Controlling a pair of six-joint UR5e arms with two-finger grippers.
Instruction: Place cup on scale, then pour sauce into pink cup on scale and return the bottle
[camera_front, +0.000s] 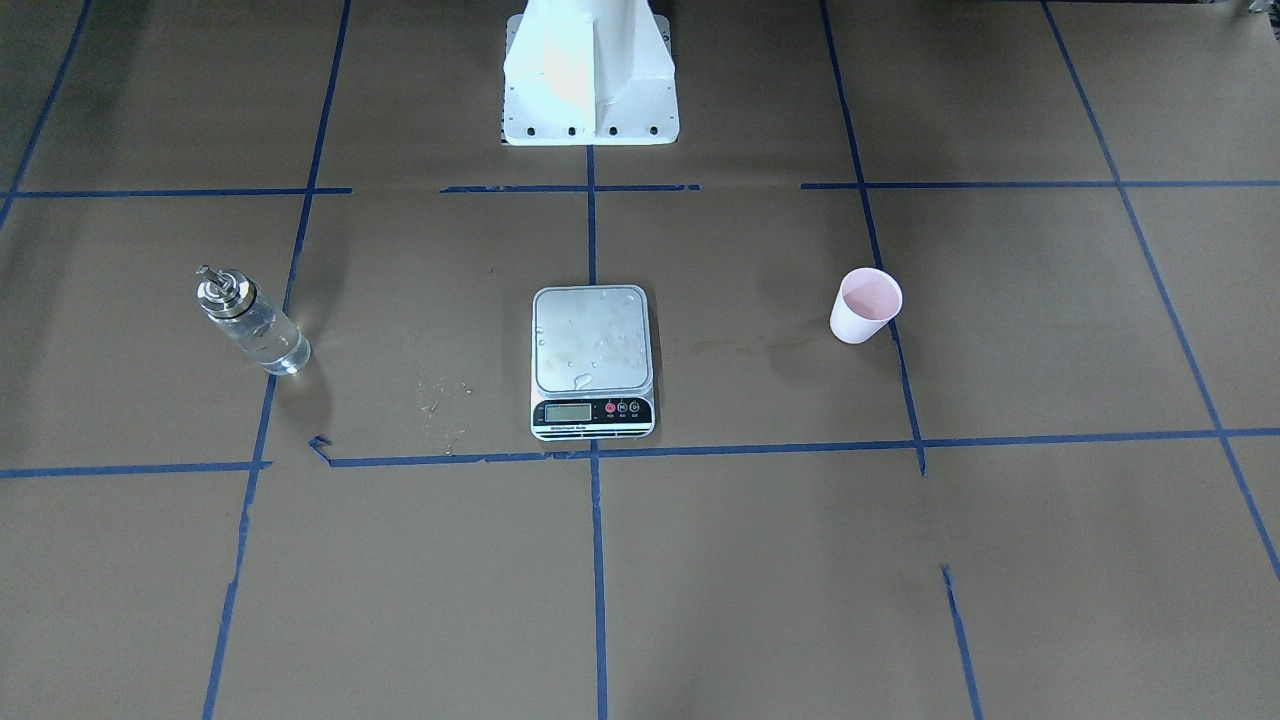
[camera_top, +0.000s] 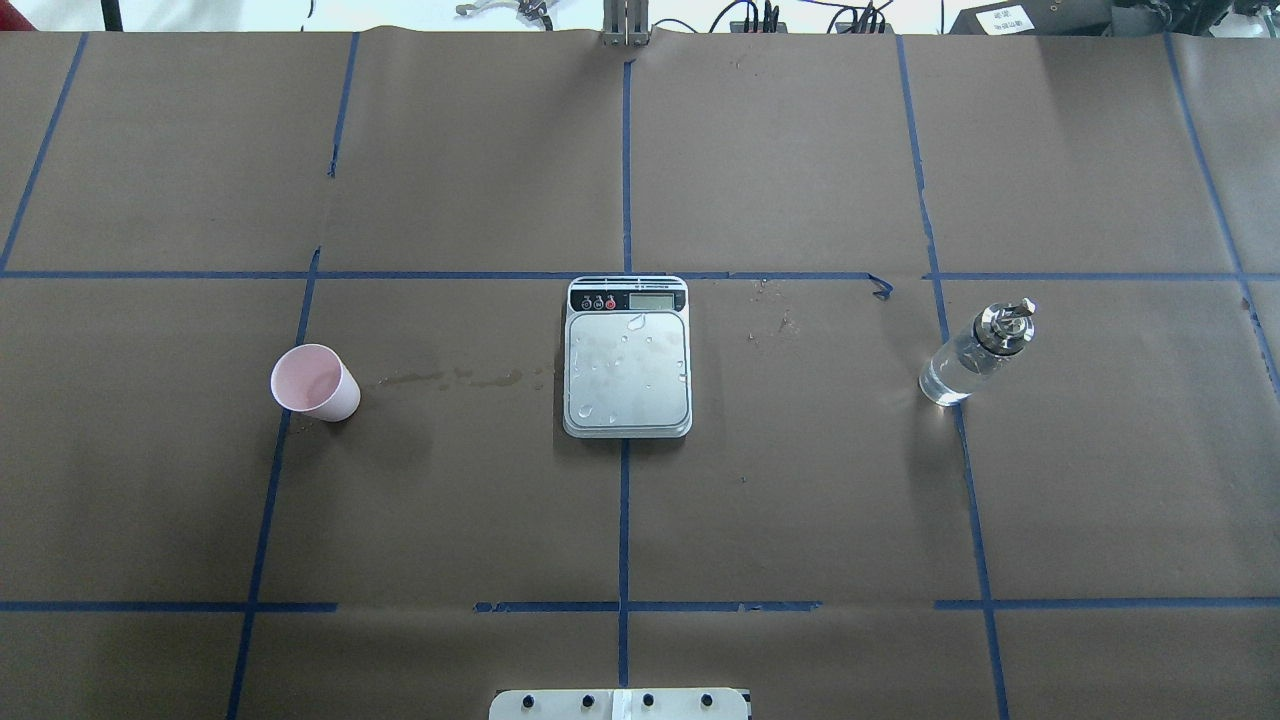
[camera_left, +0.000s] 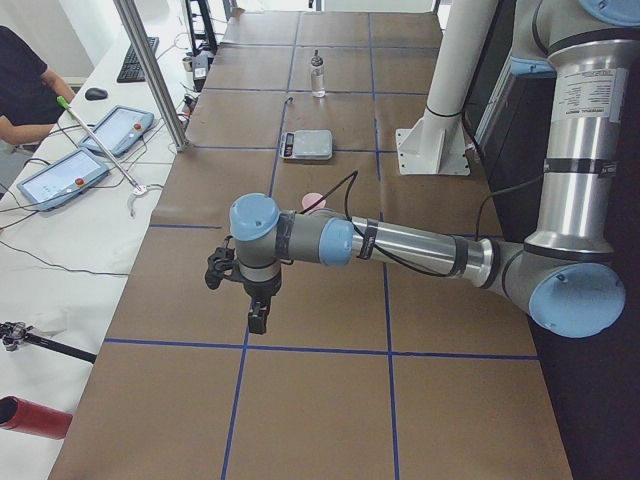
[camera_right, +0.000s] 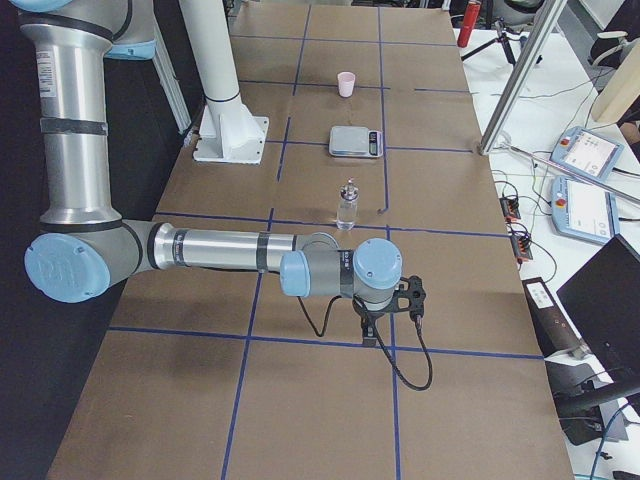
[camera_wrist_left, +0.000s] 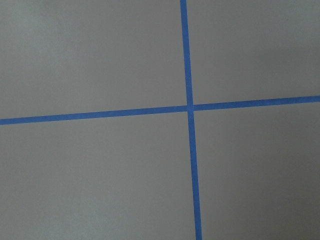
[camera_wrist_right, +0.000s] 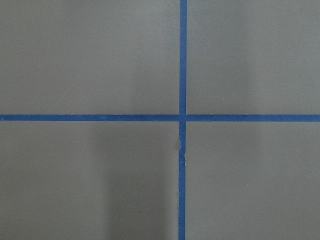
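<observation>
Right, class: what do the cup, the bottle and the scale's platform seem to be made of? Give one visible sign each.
Cup: probably paper, matte pale pink. Bottle: clear glass or plastic, liquid visible through it; cap shiny, metal-looking. Scale platform: silver-grey, likely metal or coated plastic, with droplets beading.

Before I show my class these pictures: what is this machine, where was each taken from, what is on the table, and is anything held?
It is a robot with two arms, each ending in a two-finger gripper. Two pictures look down on the table: one from behind the robot, one facing it. Two look along it from its ends, showing the left arm and the right arm. Two come from wrist cameras and show only paper and blue tape. On the table stand a pink cup, a wet scale and a glass bottle, apart. None is held; whether the left gripper or right gripper is open, I cannot tell.
</observation>
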